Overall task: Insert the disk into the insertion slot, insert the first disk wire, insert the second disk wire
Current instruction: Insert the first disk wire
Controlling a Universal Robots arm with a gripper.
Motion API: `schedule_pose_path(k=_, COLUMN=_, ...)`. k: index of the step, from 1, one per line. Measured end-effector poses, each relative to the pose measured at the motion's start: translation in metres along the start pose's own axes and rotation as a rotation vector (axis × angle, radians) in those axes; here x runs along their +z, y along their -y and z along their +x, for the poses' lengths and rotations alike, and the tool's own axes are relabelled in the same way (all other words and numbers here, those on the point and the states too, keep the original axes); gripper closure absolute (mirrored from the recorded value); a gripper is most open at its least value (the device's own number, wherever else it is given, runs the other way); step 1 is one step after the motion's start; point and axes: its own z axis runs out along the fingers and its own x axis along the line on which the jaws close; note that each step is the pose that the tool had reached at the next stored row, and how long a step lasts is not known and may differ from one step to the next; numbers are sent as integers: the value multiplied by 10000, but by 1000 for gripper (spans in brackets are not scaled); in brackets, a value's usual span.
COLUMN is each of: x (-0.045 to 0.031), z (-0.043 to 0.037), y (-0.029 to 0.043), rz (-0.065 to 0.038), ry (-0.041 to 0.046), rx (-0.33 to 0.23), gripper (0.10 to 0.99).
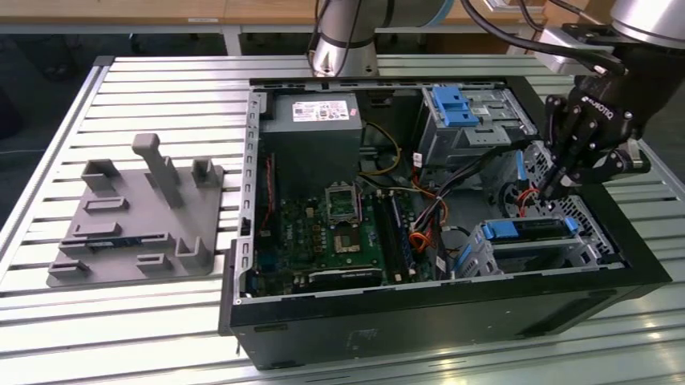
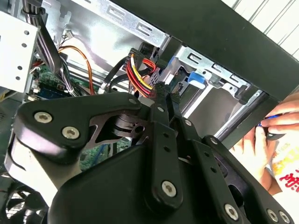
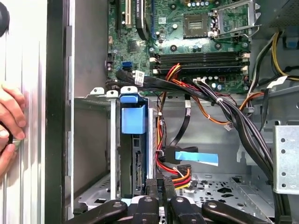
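- Jaws of the black gripper [image 3: 160,183]: drawn almost shut; we judge them pinching the plug of the red, yellow and black wire bundle [image 3: 181,175].
- We find the flat black hard drive [image 3: 134,119], in its bright blue plastic carrier, seated in the low perforated sheet-metal cage [image 3: 113,140].
- We judge the bundle limp and light, its plug rigid: grip there.

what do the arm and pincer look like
The arm is a silver-grey tube with a light blue joint ring and black cables alongside. The pincer is matte black, with jointed link fingers, silver screw heads and white lettering on its body.
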Motion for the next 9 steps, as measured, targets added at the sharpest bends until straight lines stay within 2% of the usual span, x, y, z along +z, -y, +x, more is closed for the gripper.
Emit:
schedule_pose_path(k=2, x=1, z=8, y=-1, rz=3, ry=6, rx=-11, gripper=922)
schedule_pose_path(k=3, x=3, z=22, y=-2, rz=3, ry=51, rx=-12, gripper=922)
schedule_pose_path(k=8, x=17, z=110, y=-1, rz=7, ry=407, rx=-24, gripper=922)
schedule_pose_path(k=9, x=19, z=133, y=-1, rz=6, ry=457, rx=-26, gripper=922)
